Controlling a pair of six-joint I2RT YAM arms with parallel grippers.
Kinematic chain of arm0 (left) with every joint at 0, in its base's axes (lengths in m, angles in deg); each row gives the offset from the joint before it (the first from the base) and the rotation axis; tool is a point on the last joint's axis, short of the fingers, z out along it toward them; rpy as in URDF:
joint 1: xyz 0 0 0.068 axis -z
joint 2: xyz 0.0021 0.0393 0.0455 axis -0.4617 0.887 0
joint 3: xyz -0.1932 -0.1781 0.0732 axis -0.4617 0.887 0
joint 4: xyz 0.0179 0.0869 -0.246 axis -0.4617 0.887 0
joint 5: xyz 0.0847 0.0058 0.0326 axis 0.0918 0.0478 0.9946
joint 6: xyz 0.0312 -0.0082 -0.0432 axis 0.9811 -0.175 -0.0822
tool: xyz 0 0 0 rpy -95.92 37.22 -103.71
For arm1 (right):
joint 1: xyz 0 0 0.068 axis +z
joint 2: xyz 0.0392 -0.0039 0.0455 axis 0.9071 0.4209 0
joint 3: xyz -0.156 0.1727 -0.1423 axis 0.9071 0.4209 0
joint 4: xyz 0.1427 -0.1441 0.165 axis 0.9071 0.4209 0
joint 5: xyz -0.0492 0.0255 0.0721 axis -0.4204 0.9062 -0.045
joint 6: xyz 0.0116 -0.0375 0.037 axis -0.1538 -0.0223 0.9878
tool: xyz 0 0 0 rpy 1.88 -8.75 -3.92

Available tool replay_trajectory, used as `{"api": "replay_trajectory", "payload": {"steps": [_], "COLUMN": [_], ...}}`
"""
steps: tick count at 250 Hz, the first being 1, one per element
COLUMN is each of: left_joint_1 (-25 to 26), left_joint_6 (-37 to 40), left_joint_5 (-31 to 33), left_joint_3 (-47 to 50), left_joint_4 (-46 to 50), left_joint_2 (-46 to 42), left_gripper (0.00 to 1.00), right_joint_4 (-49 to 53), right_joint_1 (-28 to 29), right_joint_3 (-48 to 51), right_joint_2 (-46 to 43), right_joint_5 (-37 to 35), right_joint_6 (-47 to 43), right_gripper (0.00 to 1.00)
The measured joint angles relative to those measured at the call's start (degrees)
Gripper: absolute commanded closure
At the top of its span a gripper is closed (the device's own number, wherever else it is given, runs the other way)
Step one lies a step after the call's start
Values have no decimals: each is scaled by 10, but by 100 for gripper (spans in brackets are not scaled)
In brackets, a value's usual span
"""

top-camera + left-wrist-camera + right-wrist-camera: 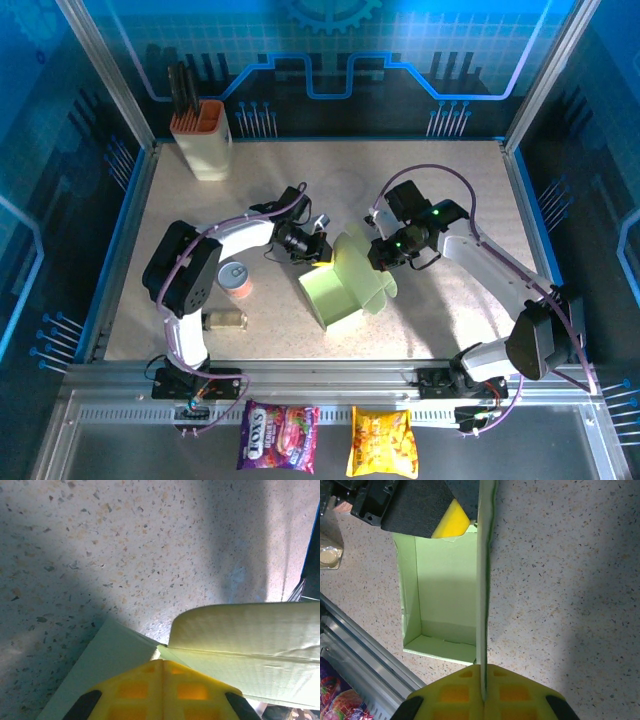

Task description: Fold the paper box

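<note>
– In the middle of the table (450, 180), the paper box (340, 290) lies as a half-formed tray with its open side up. What do you have hold of?

– Both arms are on it. My right gripper (377, 256) is clamped on the edge of the tall flap (482, 580), which stands upright beside the open tray. My left gripper (320, 252) is clenched too, its pads nipping the far wall of the box where a rounded flap meets it.

– Good. Use your left as the anchor and make no sweep with it. I'd judge the next move to be your right carrying that flap over the opening.

– How should I swing it?

– Turn about the crease, not about your wrist. Pull sideways and the thin card will likely buckle, or the tray will drag across the table.

– And the grip?

– You're pinching only the very edge, so the card may slip out. Go slowly and watch the crease line from the right wrist view.

– Anything nearby to mind?

– The can (235, 277) sits left of the box, clear of your left arm's elbow.
</note>
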Motion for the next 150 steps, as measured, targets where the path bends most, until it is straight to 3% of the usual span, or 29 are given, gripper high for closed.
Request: {"api": "replay_trajectory", "payload": {"steps": [150], "left_joint_1": [10], "left_joint_6": [33], "left_joint_5": [13], "left_joint_3": [10], "left_joint_4": [2], "left_joint_2": [8], "left_gripper": [98], "right_joint_4": [7], "right_joint_1": [7], "right_joint_3": [0], "right_joint_2": [6], "right_joint_5": [0], "right_joint_6": [0], "right_gripper": [100]}}
